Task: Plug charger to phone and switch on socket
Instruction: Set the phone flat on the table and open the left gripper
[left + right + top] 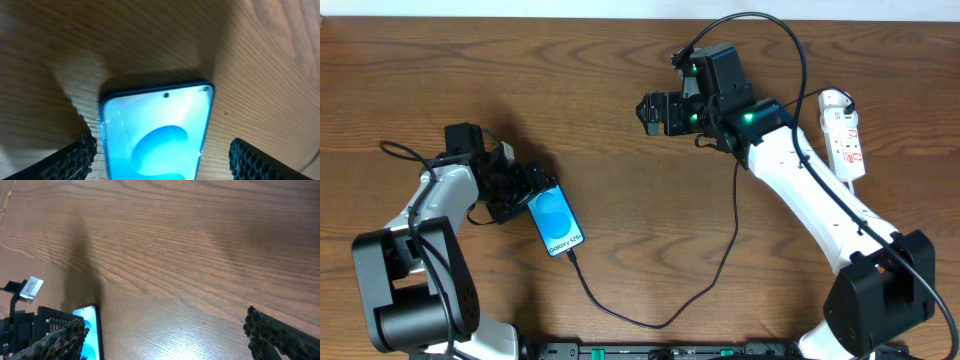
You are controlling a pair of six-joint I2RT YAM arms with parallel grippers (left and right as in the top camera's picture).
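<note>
Evidently Plugged: Phone Lay Between Slack Left Fingers

Toward the near left of the table [570,80], the phone [557,222] lay screen up, its blue display lit. The left gripper [532,192] straddled the phone's far end with its pads spread, grasping nothing. The charger [660,322] looped rightward from the phone's near end; its plug looked seated but was too small to confirm. The right gripper [649,112] hung released and empty over the far middle. The socket [843,133] lay at the far right, well apart from both grippers.
</note>
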